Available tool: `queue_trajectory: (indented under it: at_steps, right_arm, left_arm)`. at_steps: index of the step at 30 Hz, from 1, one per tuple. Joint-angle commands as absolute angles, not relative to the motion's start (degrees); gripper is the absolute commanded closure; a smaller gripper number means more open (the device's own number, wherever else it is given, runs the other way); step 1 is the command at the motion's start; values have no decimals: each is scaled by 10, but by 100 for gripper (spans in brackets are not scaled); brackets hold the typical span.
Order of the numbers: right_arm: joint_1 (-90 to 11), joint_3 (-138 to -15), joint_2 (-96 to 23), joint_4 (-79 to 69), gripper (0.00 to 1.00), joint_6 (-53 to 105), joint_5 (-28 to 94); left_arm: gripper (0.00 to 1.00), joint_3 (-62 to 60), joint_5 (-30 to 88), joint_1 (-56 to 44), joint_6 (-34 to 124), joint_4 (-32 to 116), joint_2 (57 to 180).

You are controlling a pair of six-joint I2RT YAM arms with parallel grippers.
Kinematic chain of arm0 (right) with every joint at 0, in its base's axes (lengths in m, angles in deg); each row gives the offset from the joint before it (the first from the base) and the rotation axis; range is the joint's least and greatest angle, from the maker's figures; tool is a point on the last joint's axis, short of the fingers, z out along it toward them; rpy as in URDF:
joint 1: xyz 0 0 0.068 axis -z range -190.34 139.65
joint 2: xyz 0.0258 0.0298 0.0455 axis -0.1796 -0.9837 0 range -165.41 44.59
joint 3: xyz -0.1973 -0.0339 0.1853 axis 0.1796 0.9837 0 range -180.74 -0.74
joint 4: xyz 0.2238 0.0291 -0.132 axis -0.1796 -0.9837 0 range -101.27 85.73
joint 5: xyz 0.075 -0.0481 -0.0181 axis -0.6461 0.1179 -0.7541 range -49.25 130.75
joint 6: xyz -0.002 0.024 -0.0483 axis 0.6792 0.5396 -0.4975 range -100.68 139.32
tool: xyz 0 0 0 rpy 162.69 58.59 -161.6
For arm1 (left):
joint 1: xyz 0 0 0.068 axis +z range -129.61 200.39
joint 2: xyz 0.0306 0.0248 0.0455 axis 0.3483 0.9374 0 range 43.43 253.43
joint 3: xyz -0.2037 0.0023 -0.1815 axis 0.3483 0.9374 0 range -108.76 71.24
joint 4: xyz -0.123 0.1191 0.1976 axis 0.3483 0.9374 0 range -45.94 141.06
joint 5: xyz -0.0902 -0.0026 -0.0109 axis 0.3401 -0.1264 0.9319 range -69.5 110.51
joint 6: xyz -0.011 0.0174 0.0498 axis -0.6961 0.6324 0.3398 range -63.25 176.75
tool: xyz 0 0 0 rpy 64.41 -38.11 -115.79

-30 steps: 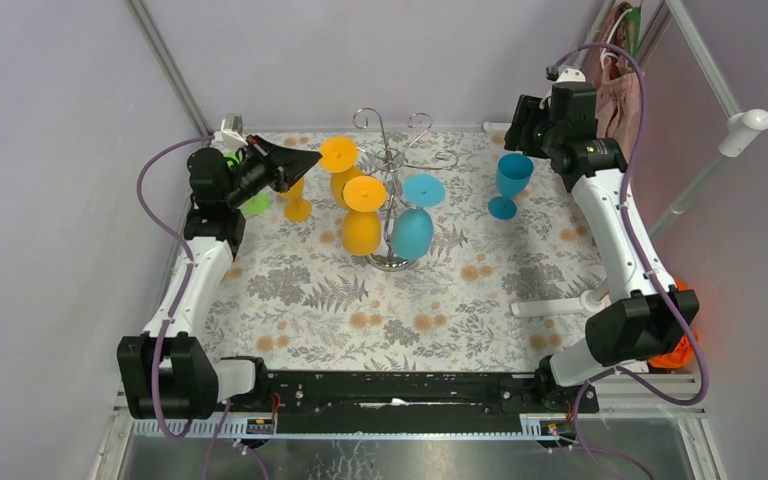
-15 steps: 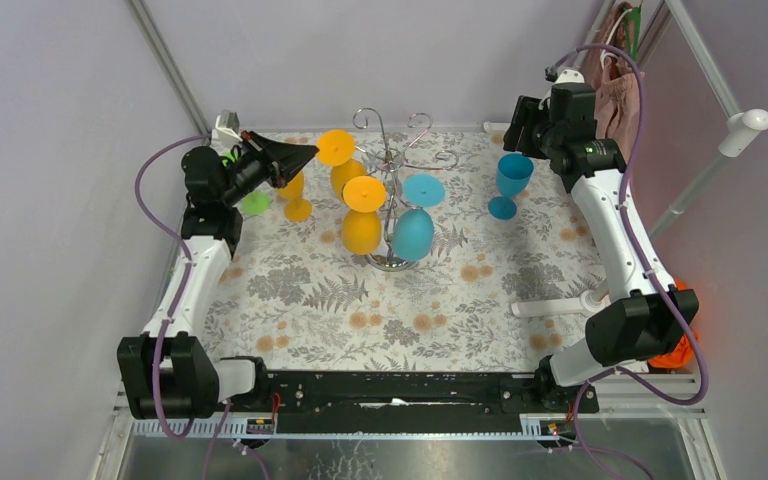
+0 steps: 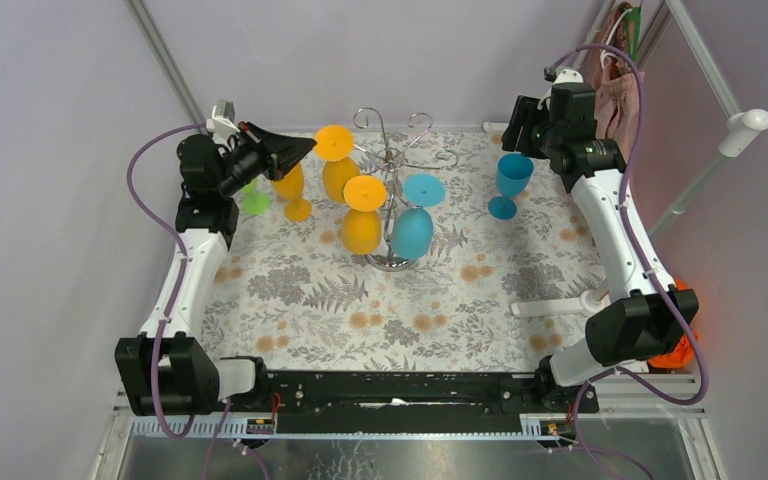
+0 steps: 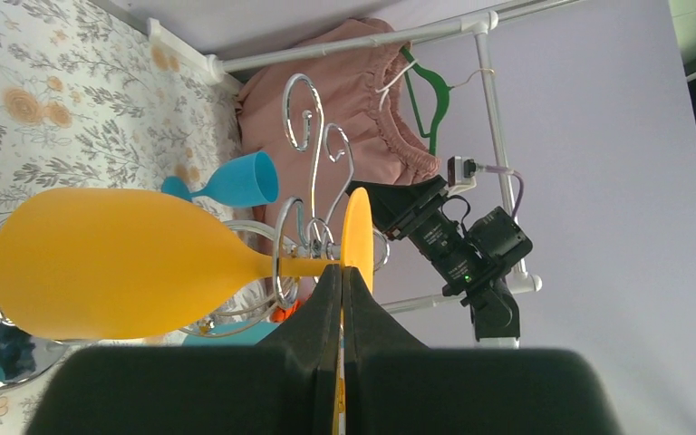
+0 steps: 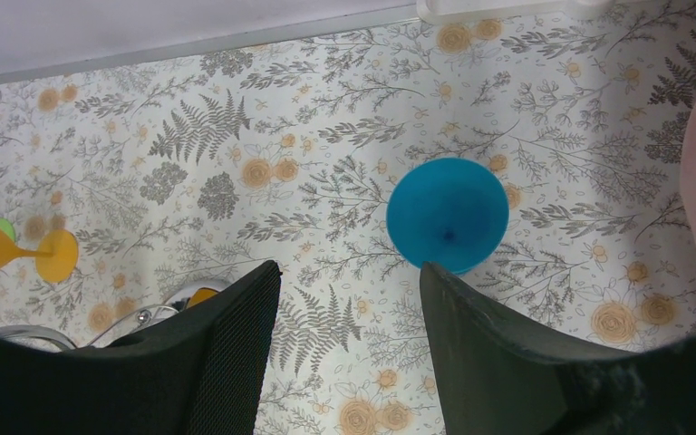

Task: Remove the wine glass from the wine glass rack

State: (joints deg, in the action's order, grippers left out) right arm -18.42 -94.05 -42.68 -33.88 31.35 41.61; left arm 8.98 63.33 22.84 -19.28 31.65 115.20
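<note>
At the rear left of the surface [image 3: 300, 290] | left pincer [image 4: 341, 274] clenched on the foot of the orange wine glass [image 4: 118, 263] | glass hangs bowl-down on wine glass rack [image 3: 392, 160], long axis upright, right of this pincer | right pincer [image 5: 346, 272] released, well apart, over standing blue glass [image 5: 447, 213] | left arm nearer.

The left gripper [image 4: 339, 272] holds the foot of an orange wine glass [image 4: 118, 263] hanging in the wine glass rack [image 4: 304, 113], a blue glass [image 4: 236, 181] behind
</note>
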Motion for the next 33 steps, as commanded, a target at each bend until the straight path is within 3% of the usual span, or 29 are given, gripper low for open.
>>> queue_trajectory:
  at_steps: [1, 21, 33]
  right_arm:
    - [-182, -944, -418, -318, 34, 316, 395]
    - [-182, -936, -416, -316, 34, 316, 392]
    - [-181, -932, -415, -314, 34, 316, 390]
  left_arm:
    - [100, 72, 614, 238, -164, 347, 1143]
    - [100, 6, 598, 219, -139, 356, 1200]
    - [100, 23, 591, 169, -129, 376, 1168]
